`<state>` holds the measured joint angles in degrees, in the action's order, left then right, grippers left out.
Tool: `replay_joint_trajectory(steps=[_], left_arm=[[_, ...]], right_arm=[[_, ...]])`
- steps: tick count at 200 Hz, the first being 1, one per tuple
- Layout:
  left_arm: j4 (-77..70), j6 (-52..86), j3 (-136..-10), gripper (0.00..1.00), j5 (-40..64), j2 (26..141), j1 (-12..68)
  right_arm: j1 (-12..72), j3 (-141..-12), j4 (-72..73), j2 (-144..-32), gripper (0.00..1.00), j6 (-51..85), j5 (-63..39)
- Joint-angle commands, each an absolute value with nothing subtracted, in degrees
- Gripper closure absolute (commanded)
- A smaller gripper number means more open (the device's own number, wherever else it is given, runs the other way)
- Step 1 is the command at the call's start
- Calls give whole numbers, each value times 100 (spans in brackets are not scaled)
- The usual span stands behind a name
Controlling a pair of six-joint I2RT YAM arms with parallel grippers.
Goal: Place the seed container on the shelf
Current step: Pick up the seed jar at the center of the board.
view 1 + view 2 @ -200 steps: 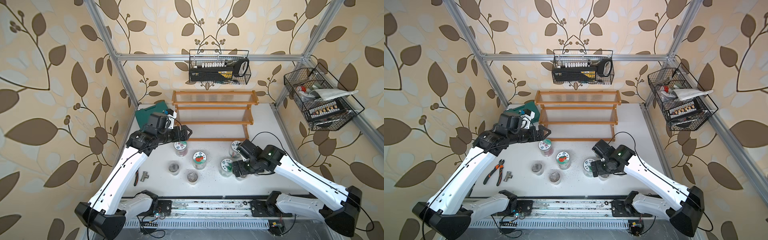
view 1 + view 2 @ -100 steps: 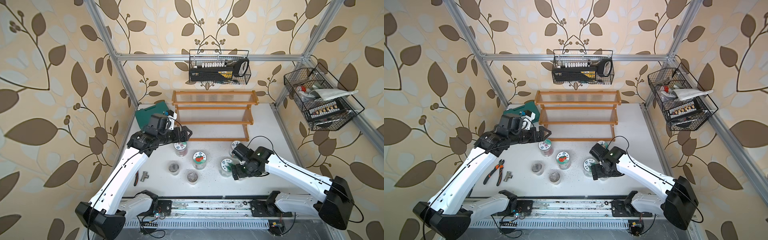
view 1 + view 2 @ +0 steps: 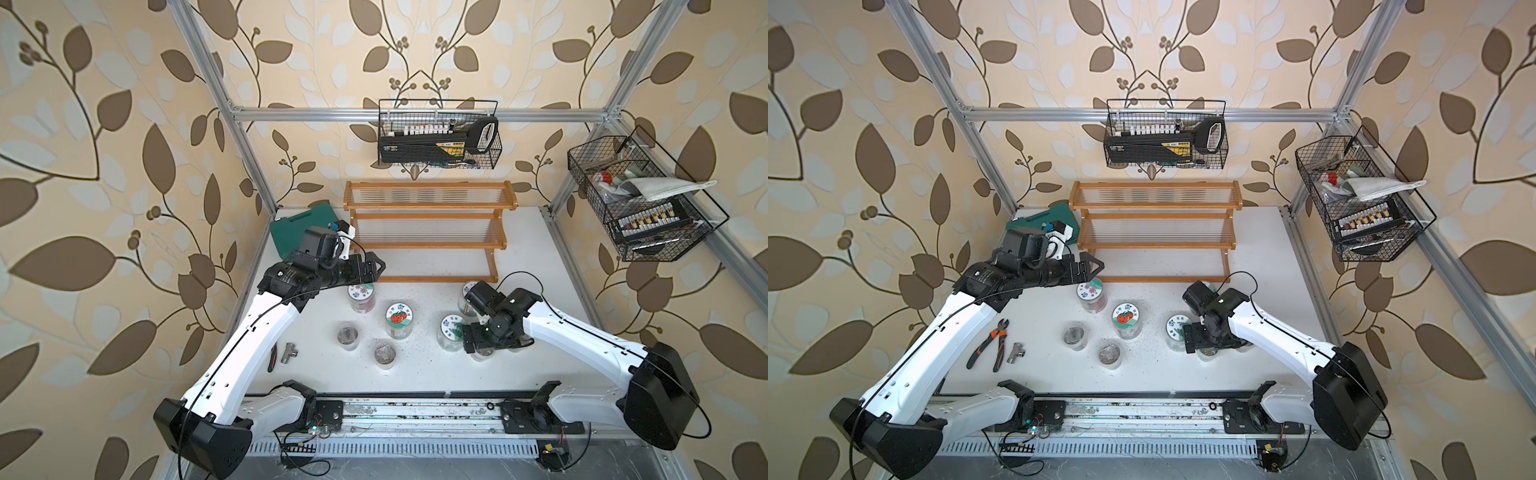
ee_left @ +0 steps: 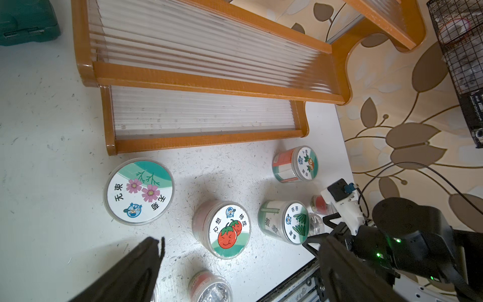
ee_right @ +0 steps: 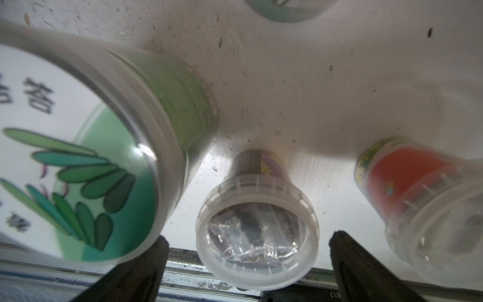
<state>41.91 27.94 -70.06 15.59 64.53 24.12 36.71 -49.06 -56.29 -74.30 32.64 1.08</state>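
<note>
Several seed containers stand on the white table in front of the orange-brown shelf (image 3: 428, 247) (image 3: 1156, 245) (image 4: 209, 138), whose tiers hold nothing. My right gripper (image 3: 478, 347) (image 3: 1202, 349) (image 5: 249, 238) points down, open, over a small clear-lidded seed container (image 5: 257, 188) with a dark label. Its fingers (image 5: 146, 264) stand either side of the lid with a gap on each side. My left gripper (image 3: 380, 266) (image 3: 1098, 266) (image 4: 240, 240) hovers open above the flower-lidded jar (image 3: 361, 293) (image 4: 138, 192), holding nothing.
Near the small container are a green leaf-lidded jar (image 5: 78, 157) (image 3: 451, 328) and a red-labelled cup (image 5: 407, 188). A tomato-lidded jar (image 3: 399, 318), two small cups (image 3: 347, 332), a green case (image 3: 299, 230), pliers (image 3: 988, 345) and a metal fitting (image 3: 289, 353) lie around. Wire baskets (image 3: 438, 137) hang above.
My right arm has swung in and brought its open gripper down over the small container near the front edge. The left arm has barely moved.
</note>
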Motion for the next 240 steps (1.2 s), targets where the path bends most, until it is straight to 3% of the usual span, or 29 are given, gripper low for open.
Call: replay_joint_trajectory(steps=[1, 65, 129, 240], left_arm=[[4026, 2783, -6957, 2, 1671, 6484, 2450], [4061, 2742, -7055, 2, 1647, 6605, 2452], [4069, 2757, -7154, 2, 1674, 6644, 2451], [4097, 2751, -7225, 2, 1687, 6652, 2448]], right_arm=[[3582, -4832, -5454, -7529, 3, 3113, -38], [3567, -4825, -5536, -7566, 3, 3190, -60], [3454, -4787, -5535, -7726, 11, 3216, -16], [3410, -5033, -5792, -7658, 36, 3226, 69]])
